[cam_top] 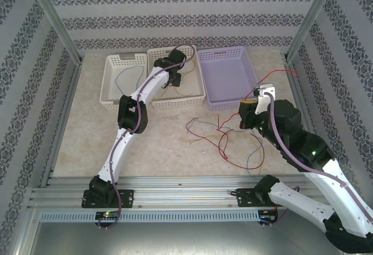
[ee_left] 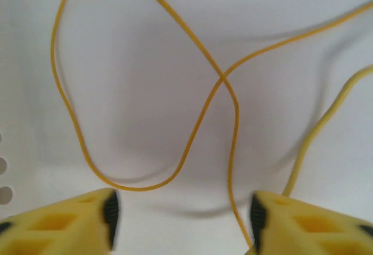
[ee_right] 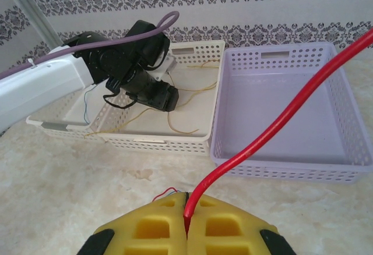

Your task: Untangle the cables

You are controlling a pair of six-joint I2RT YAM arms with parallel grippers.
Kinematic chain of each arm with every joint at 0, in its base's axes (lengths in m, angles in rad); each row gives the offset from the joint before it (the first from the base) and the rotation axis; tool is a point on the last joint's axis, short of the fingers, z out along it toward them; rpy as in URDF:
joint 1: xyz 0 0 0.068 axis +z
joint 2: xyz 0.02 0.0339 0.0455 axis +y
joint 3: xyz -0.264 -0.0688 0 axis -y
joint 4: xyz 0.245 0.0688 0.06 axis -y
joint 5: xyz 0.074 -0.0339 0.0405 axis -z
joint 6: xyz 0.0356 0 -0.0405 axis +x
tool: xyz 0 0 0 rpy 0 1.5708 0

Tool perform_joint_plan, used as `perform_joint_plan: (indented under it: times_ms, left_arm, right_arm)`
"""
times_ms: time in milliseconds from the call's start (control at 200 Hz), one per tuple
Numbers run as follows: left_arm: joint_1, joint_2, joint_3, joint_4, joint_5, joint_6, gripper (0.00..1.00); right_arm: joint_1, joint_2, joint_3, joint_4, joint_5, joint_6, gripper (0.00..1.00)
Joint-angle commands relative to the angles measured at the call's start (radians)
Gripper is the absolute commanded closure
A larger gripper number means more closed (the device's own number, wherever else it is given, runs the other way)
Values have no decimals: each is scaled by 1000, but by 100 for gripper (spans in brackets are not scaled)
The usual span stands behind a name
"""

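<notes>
Left end effector (ee_left: 182, 213) was spread above yellow cables (ee_left: 201, 115) in the middle basket (cam_top: 187, 100). Right end effector (ee_right: 186, 223) was pinched on a red cable (ee_right: 280, 115). The tangle (cam_top: 224, 134) on the surface (cam_top: 169, 147) could be dragged along if pulled hard.

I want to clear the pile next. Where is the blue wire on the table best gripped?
Take the blue wire at its near loop, probably: it trails out of the tangle toward the arm bases, apart from most red wires. Come straight down with the jaws across the strand, since it lies flat on the table.
</notes>
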Motion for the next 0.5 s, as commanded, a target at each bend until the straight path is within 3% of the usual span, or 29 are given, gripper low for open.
perform_joint_plan:
  times_ms: [0,310,495]
  left_arm:
    - [5,-122,5,46,23,5,27]
    - [0,-262,4,42,61,-36,0]
    - [-9,-385,-29,31,78,-68,0]
  right_arm:
    - [-6,-3,-5,9,-17,15,100]
    - [-6,0,-2,12,-24,29,100]
    - [-16,40,22,0,24,-17,100]
